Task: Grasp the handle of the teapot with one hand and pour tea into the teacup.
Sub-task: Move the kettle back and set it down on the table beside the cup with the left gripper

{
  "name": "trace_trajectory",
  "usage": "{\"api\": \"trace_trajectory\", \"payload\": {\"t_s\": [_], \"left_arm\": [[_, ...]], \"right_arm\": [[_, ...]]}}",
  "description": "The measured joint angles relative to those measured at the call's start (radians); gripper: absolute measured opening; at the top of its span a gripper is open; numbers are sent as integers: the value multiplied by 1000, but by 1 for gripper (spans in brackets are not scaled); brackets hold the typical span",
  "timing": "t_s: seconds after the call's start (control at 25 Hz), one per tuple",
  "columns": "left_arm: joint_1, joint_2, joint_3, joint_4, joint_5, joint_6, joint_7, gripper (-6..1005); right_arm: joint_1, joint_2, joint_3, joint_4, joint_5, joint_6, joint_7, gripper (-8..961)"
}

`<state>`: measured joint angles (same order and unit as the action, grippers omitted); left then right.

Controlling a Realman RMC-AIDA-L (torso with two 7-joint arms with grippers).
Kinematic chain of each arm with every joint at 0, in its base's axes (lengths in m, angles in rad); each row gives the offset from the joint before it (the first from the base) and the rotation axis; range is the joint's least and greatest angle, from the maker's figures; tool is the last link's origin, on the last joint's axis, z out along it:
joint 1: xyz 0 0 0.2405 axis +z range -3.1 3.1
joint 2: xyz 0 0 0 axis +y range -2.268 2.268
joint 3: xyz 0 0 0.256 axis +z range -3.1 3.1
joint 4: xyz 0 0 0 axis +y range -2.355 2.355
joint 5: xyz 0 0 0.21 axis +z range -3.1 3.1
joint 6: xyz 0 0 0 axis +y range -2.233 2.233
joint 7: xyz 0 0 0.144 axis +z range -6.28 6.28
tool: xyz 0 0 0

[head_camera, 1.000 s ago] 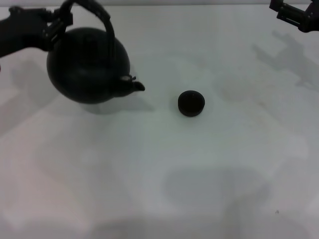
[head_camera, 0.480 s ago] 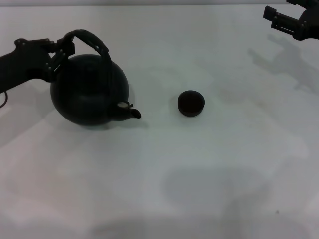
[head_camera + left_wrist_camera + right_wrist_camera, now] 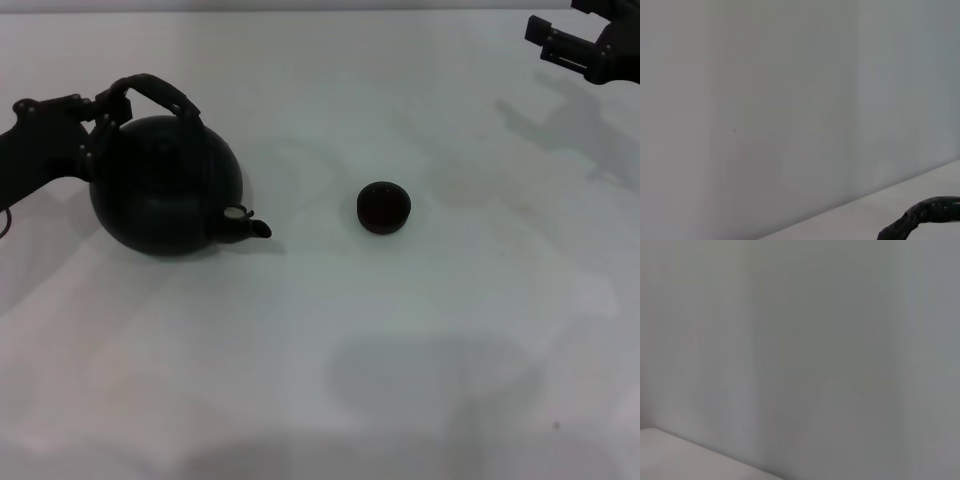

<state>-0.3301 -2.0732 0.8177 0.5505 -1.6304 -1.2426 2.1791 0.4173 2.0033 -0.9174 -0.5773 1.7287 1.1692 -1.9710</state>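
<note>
- The white table [image 3: 330,380] lies bare across the near part of the head view, carrying only soft shadows
- Farther in, on the left side, the matte-black teapot [image 3: 165,185] sits with its base on the table, its short spout [image 3: 250,227] aimed toward the right and slightly toward the robot
- The small dark teacup [image 3: 384,207] stands upright near the table's middle, well apart from the spout, to the right of it
- The arched handle [image 3: 155,92] rises over the teapot's top; the left claw [image 3: 103,118] reaches in from the left edge and is closed around the handle's left end, right where it joins the pot
- In the left wrist view only a curved piece of the handle [image 3: 920,217] shows, against the table and a pale wall [image 3: 765,100]
- The right claw [image 3: 560,42] hangs at the far right corner, well away from both teapot and teacup, touching nothing; its fingers are spread wide
- The right wrist view shows only the pale wall and a strip of the table at the bottom left
</note>
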Motion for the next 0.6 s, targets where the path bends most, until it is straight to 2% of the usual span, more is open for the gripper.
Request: {"api": "trace_trajectory", "payload": {"t_s": [0.6], "left_arm": [[3, -3, -2, -90, -75, 62, 125, 126]], "right_arm": [[-1, 2, -2, 8, 0, -2, 11, 840]]}}
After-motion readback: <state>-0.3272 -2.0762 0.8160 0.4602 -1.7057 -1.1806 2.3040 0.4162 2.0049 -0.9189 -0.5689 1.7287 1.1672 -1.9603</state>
